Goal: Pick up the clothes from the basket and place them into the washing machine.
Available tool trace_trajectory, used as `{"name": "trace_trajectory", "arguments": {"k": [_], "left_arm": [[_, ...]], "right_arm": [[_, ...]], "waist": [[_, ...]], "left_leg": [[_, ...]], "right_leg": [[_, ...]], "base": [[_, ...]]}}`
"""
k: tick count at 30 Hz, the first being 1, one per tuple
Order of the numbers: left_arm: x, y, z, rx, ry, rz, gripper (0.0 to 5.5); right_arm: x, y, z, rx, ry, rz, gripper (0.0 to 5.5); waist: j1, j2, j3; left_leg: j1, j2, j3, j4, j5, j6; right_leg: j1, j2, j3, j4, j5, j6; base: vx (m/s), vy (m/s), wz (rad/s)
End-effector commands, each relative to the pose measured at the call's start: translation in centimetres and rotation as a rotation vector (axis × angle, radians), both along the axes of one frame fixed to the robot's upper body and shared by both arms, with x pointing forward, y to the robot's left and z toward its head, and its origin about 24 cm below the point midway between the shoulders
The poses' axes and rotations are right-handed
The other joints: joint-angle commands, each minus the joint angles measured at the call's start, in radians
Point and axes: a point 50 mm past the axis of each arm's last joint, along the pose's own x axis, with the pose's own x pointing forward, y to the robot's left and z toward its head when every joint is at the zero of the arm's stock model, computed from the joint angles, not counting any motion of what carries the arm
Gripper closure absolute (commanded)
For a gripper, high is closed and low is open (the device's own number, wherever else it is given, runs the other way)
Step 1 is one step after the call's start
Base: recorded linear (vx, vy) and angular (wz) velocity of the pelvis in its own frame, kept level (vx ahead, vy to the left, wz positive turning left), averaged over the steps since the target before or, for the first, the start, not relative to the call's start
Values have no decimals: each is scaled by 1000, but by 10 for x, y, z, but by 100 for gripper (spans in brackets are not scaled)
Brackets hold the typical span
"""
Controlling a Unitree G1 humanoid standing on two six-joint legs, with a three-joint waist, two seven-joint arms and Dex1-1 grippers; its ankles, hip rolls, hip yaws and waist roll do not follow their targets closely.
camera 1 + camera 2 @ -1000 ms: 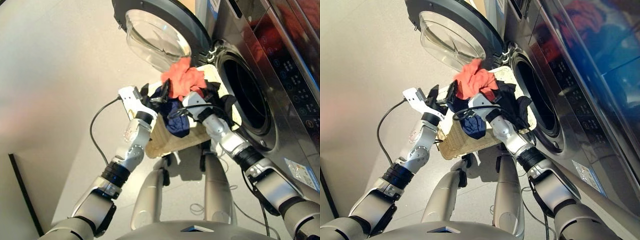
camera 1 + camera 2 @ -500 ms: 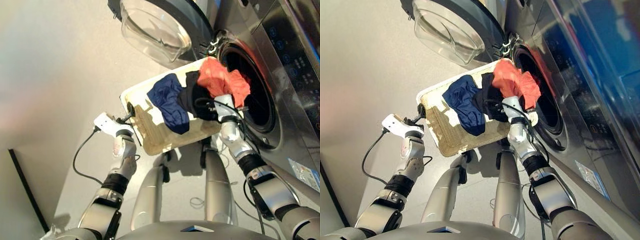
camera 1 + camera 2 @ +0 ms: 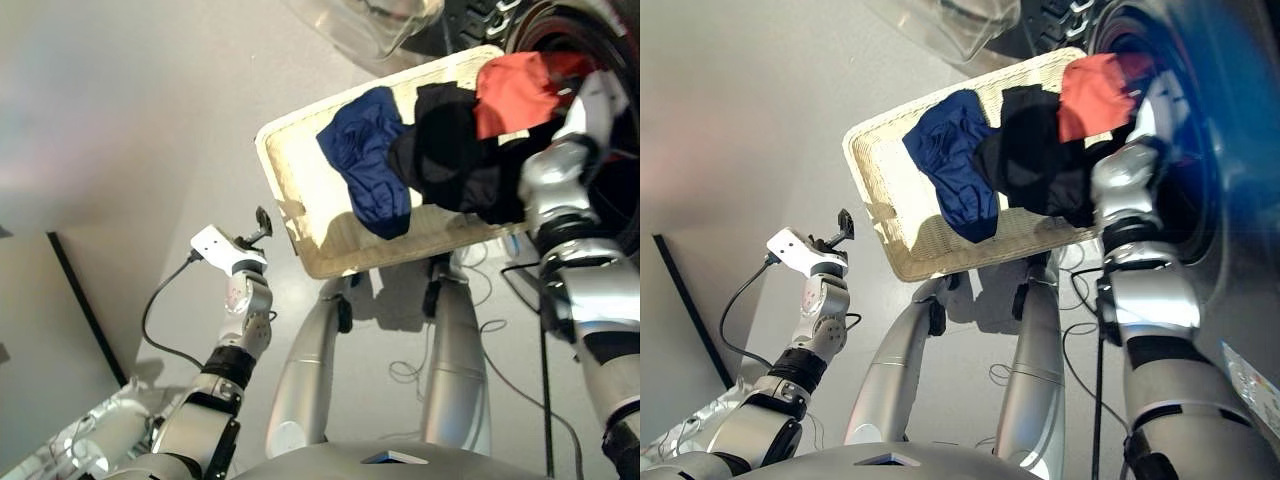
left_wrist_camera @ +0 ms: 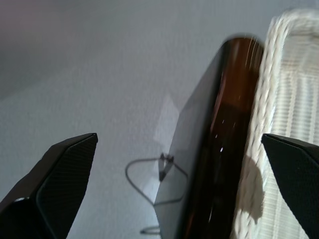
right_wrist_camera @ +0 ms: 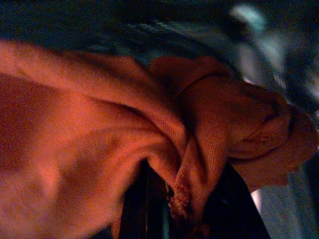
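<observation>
Landmark: basket, cream wicker, tilted steeply with its inner face toward the head camera.

Nearest: left gripper, off the basket's near-left corner, just clear of the rim, not touching. Fingers spread wide in the left wrist view, nothing between them. Idle.

On the basket: navy garment mid-tray, draped and hanging toward the lower rim. Black garment just beside it on the washer side, overlapping it and spilling over the rim there.

At the basket's far washer-side corner: orange-red garment, lifted off the tray, bunched at the mouth of the washing machine. Right gripper buried in that cloth; right wrist view filled with orange folds, dark interior behind. Fingers hidden, so cannot tell whether clamped or apart. Judging by how the cloth bunches at the gripper, probably carried by it.

Step in hand: orange piece into the drum. To do well: push well past the door seal before release, keep trailing folds off the basket corner and off the black garment, avoid dragging that out.

Orientation: basket's long axis runs from the left gripper's side up toward the washer opening, far end highest. Orange bundle crumpled, no clear long axis; loose end trailing back over the basket corner.
</observation>
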Motion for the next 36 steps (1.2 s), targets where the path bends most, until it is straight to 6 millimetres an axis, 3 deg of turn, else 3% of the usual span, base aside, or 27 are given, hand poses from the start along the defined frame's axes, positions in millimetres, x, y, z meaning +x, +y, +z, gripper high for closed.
{"name": "trace_trajectory", "arguments": {"k": [1, 4, 5, 6, 10, 11, 12, 14, 17, 20, 21, 28, 36], "left_arm": [[-8, 24, -2, 25, 4, 54, 0], [-8, 23, -2, 26, 5, 44, 0], [-8, 22, -2, 28, 3, 40, 0], [-8, 22, -1, 35, 1, 35, 0], [-4, 17, 3, 51, -16, 14, 0], [-2, 17, 5, 53, -25, 14, 0], [0, 18, 7, 60, -37, 15, 0], [5, 16, 15, 70, -70, 3, 0], [13, 17, 23, 100, -87, -13, 0], [19, 16, 28, 152, -99, -36, 0], [22, 16, 32, 190, -112, -51, 0], [44, -14, 52, 320, -157, -202, 0], [65, -41, 63, 345, -124, -264, 0]], "right_arm": [[-30, -30, 56, 20, -300, -138, 550], [-44, -42, 70, 26, -380, -195, 550], [-44, -42, 72, 2, -373, -190, 550], [-45, -43, 71, -19, -354, -189, 550], [-37, -37, 58, 19, -364, -135, 550], [-31, -31, 55, 22, -362, -82, 153], [-22, -22, 48, 15, -348, 35, 0], [-8, 6, 27, -2, -392, 280, 0], [8, 33, -14, 31, -316, 499, 0], [17, 62, -35, -33, -211, 658, 0], [20, 74, -35, -147, -119, 714, 0], [22, 142, -60, -460, 90, 1040, 0], [5, 207, -90, -629, 182, 1346, 0]], "waist": [[-35, 20, -14], [-42, 16, -18], [-37, 16, -25], [-45, 11, -19], [-52, 6, -20], [-53, 4, -21], [-57, -1, -20], [-72, -10, -9], [-88, -21, 2], [-96, -31, 5], [-100, -36, 5], [-118, -63, -1], [-151, -90, -1]], "left_leg": [[-13, 25, -82, 137, -108, 12], [-21, 23, -84, 140, -109, 11], [-9, 26, -91, 136, -129, 6], [-22, 22, -82, 138, -105, 10], [-12, 20, -80, 136, -106, 8], [-8, 21, -80, 133, -105, 8], [-4, 22, -78, 130, -104, 7], [18, 29, -73, 114, -101, 4], [53, 35, -72, 76, -97, -2], [93, 39, -69, 32, -88, -5], [105, 40, -70, 13, -80, -7], [164, 44, -69, -52, -59, -12], [190, 48, -55, -93, -53, -12]], "right_leg": [[-32, -5, 42, -33, 101, 95], [-40, -7, 43, -31, 104, 96], [-34, -2, 47, -22, 81, 106], [-39, -8, 43, -37, 109, 97], [-20, -8, 44, -50, 116, 97], [-14, -7, 44, -56, 119, 97], [-6, -6, 43, -65, 123, 96], [21, -7, 40, -91, 132, 96], [64, -6, 33, -135, 139, 96], [98, -5, 29, -176, 148, 96], [109, -3, 28, -192, 152, 95], [157, -2, 27, -244, 167, 102], [158, 14, 44, -281, 185, 103]], "base": [[-51, 28, 16], [62, 2, 14], [0, 0, 0], [0, 0, 0], [-18, 2, -2], [0, 0, 0], [0, 0, 0], [0, 0, 0], [0, 0, 0], [0, 0, 0], [0, 0, 0], [0, 0, 0], [0, 0, 0]]}}
